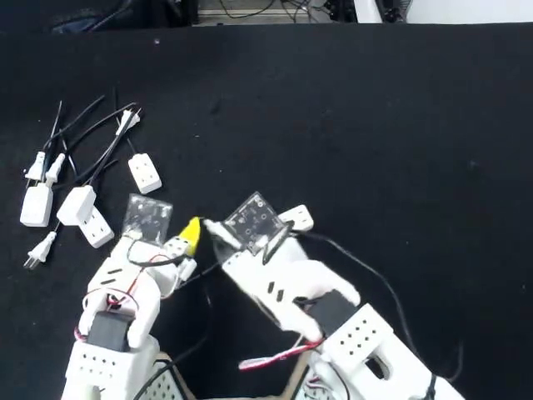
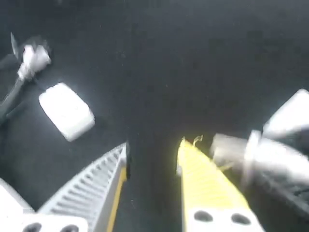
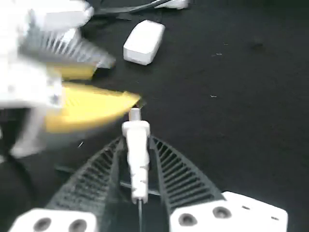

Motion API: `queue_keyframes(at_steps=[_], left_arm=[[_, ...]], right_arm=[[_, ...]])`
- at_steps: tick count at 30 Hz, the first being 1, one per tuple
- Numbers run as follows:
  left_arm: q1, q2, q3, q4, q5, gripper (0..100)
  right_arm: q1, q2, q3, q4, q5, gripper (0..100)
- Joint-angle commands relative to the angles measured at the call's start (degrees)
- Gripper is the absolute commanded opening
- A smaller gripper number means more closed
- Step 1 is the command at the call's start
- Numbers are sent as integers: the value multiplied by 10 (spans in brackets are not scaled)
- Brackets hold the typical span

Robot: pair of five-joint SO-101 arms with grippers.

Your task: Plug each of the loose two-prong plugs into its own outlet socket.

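My right gripper (image 3: 136,141) is shut on a white two-prong plug (image 3: 135,145), prongs pointing away from the wrist, just above the black table. In the high view that plug (image 1: 209,226) is near the table's front centre. The left gripper (image 2: 152,151) stands open and holds nothing; its yellow finger (image 3: 89,108) almost touches the plug's tip. A white outlet socket (image 2: 66,110) lies ahead of the left gripper, a loose plug (image 2: 31,58) beyond it. Several more sockets (image 1: 77,204) and loose plugs (image 1: 38,249) with black cords lie at the left.
Another white socket (image 1: 298,218) lies just behind my right arm, with the arm's own black cable trailing to the right. The two arms stand close together at the front edge. The black table (image 1: 375,125) is bare across its back and right.
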Motion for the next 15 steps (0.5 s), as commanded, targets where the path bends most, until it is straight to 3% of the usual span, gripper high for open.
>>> queue_keyframes(at_steps=[1,7,15], left_arm=[[-36,-5,-27,0,-2,173],[-65,-5,-22,0,31,173],[-122,-4,12,-32,33,173]], right_arm=[[56,-15,-15,47,60,11],[145,-15,-66,148,95,11],[251,63,-263,287,124,11]])
